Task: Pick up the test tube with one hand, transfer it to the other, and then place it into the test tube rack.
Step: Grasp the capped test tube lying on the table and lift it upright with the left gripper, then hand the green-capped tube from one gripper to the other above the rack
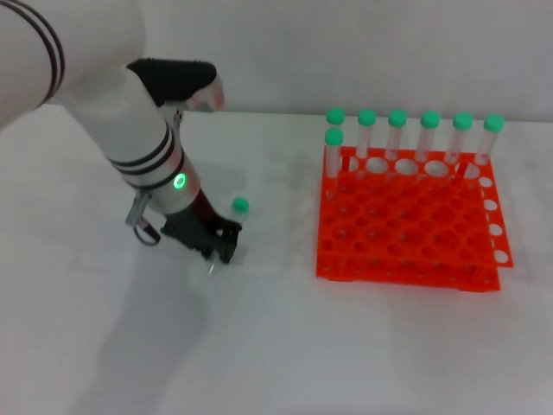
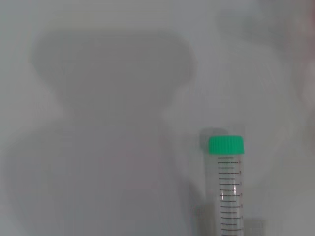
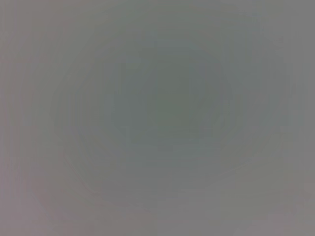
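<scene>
On the white table (image 1: 104,346), left gripper (image 1: 216,246) is reaching down at the loose test tube (image 1: 235,216).

Tube is lying flat just beside the gripper, on its rack side, green cap pointing away from the robot, long axis running toward it; fingers are partly open; whether they are moving cannot be told. Right arm is showing nowhere (left clearly nearer). Further right, the test tube rack (image 1: 406,233) is holding seven capped tubes (image 1: 397,130); one loose.

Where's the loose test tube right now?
In the head view, the test tube lies on the white table, left of the test tube rack, with the left gripper down over it. The right gripper is out of view.
</scene>
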`<state>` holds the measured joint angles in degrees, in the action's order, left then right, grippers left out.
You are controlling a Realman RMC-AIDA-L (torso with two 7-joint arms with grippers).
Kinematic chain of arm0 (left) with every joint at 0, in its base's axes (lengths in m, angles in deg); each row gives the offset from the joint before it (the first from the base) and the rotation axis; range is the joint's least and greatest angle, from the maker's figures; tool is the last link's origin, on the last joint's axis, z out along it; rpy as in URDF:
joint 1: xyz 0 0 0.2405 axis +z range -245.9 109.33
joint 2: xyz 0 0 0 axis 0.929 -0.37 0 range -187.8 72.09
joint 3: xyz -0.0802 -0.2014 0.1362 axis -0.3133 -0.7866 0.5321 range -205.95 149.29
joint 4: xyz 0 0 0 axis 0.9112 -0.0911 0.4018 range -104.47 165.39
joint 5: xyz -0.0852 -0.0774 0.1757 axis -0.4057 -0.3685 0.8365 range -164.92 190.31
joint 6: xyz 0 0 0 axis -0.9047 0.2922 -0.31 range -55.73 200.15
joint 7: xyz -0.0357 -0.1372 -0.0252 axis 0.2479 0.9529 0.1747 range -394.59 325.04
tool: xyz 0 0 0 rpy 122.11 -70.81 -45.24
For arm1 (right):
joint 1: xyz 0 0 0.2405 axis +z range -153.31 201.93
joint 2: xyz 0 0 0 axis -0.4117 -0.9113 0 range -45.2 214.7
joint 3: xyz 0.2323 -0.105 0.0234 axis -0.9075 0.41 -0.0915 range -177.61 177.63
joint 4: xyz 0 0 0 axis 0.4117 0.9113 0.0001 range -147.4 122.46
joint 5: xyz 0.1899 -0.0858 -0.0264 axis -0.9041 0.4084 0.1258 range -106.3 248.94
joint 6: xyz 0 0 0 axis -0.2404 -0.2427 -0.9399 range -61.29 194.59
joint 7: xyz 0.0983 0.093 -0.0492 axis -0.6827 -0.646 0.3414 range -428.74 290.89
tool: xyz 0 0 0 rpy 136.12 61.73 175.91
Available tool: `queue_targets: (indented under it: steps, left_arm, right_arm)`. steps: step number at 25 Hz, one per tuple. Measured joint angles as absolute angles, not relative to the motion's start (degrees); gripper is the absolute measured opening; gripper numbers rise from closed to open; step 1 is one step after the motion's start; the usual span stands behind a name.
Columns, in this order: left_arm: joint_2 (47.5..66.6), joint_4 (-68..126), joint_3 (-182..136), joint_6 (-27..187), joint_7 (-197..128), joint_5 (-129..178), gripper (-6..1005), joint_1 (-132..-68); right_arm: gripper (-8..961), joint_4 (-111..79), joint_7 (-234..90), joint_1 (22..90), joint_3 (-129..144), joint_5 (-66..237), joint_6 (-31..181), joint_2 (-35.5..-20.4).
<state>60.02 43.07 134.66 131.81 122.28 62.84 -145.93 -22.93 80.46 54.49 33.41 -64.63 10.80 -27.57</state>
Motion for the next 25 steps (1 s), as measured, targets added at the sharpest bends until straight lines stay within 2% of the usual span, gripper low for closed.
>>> queue_targets:
  steps: [7,14,17,21,25]
  left_arm:
    - [58.51,43.5,134.6,125.7,116.5,55.3,196,-147.0]
    - [58.64,46.2,134.6,114.9,105.4,41.1,195,-145.6]
    - [59.75,46.3,134.6,107.3,87.8,20.5,197,-142.2]
    - [61.26,43.9,134.6,107.7,60.9,-9.2,203,-137.3]
    - [61.4,35.2,134.4,117.1,25.5,-37.1,210,-130.3]
  right_arm:
    - [802,-23.2,80.4,54.4,33.3,-64.7,10.7,-27.55]
    - [798,-23.2,80.4,54.7,32.7,-64.8,11.2,-27.49]
    - [796,-23.5,80.3,54.9,32.2,-64.8,12.4,-27.51]
    - [794,-23.5,79.8,55.3,31.2,-64.8,13.6,-27.58]
    - [792,-23.7,77.3,55.4,31.2,-64.8,13.4,-27.59]
